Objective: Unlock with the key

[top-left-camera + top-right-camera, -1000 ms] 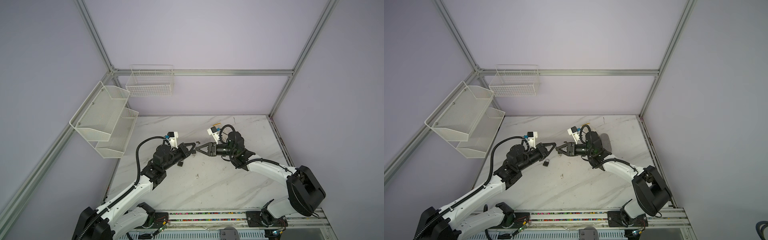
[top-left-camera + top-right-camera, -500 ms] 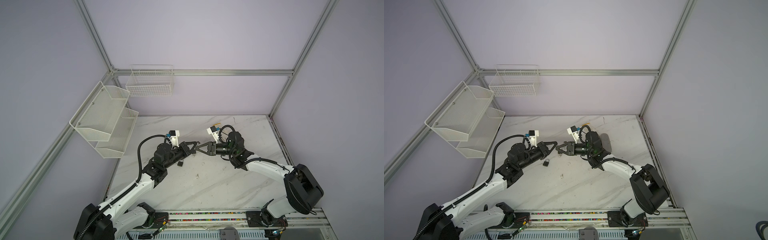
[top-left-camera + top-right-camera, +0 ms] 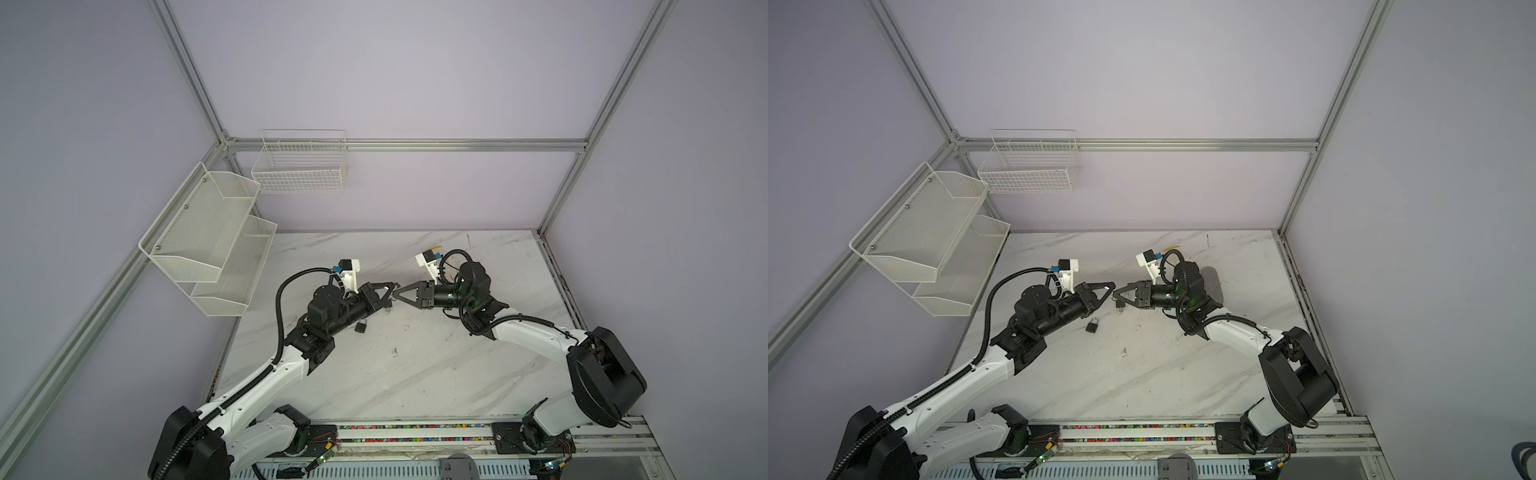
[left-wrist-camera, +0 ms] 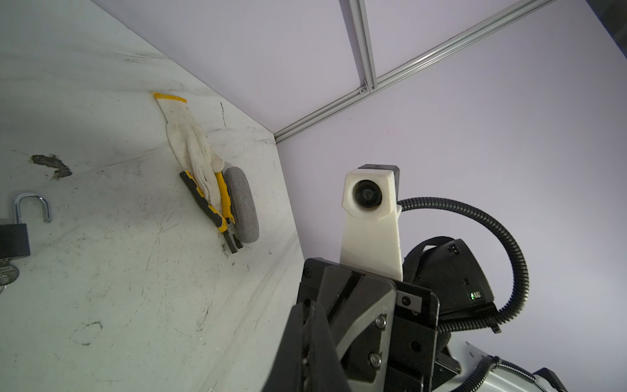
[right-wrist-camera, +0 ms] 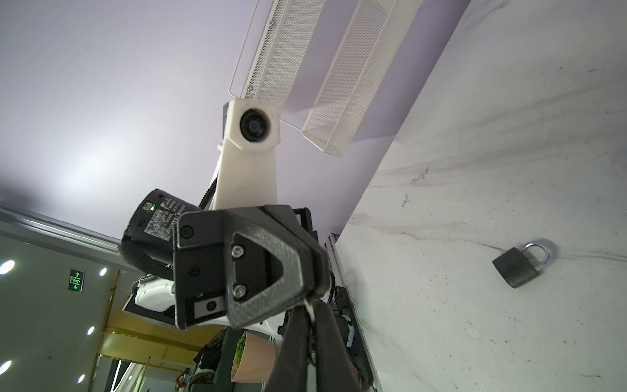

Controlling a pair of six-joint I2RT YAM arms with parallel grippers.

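**Both grippers pinched shut, nose to nose over the table, padlock lying on its own**

Quick rundown. L and R arms both reach in toward the middle of the marble table. In both top views the left gripper and right gripper meet tip to tip, up off the surface. The left gripper's fingers are pressed together w/ no gap showing. The right gripper's are together too, and in the right wrist view a tiny pale speck sits right at their tips.

One padlock lies flat on the table below the left arm's wrist, on the near side. It's apart from both grippers and nothing touches it. Black body, silver shackle pointing toward the back. The right wrist view shows it off by itself too.

Key: not sure tbh. In the left wrist view a second padlock, its shackle open, is cut by the frame edge. A silvery bit sits just beside its body. It might be the key, but it's mostly out of frame.

Other stuff: at back right, behind the right arm, a white glove w/ a yellow cuff is draped over yellow-handled pliers, w/ a grey round pad just beside them. There's a mesh shelf and a wire basket on the walls at back left.
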